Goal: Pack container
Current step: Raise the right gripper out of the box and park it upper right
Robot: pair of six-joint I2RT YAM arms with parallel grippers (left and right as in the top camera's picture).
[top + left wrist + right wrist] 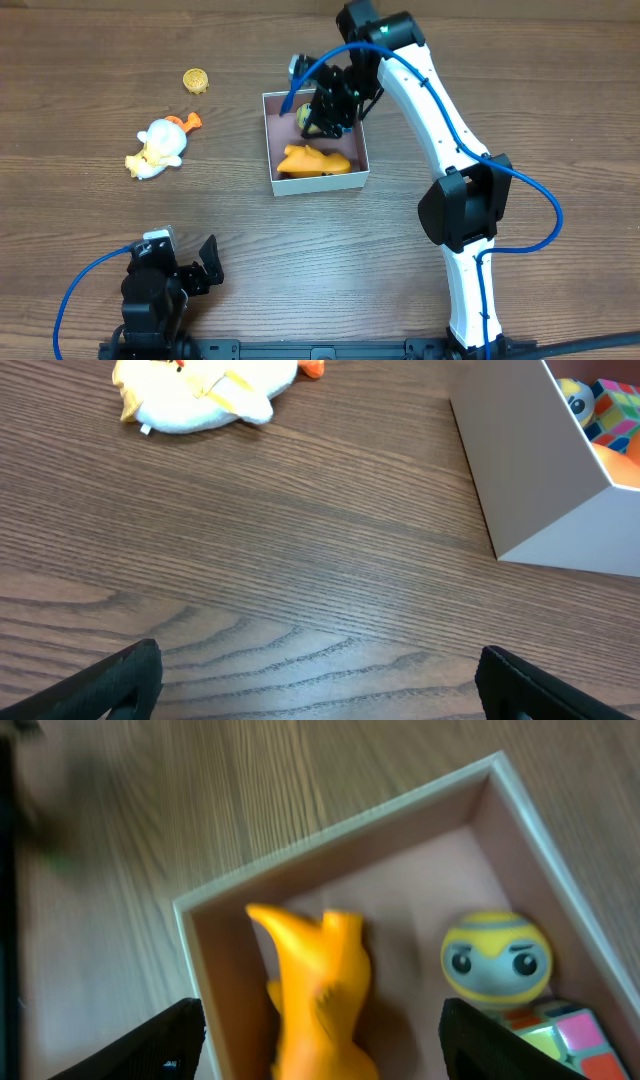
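A soft white-and-yellow duck [157, 147] lies at ten o'clock, a gold disc [196, 80], perhaps a coin, at eleven. At seven the left claw [318, 675] gapes wide. The square white cardboard box [318, 182] sits at twelve, holding a smooth orange toy [312, 160]. The right claw [322, 1030] spreads wide above it.

No legible text, labels or numbers

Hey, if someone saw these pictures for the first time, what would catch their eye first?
The bright orange toy lying in the white container mid-table stands out first, with the right claw open over the box's far side. Next comes the white plush duck, lying alone on the wood to the left.
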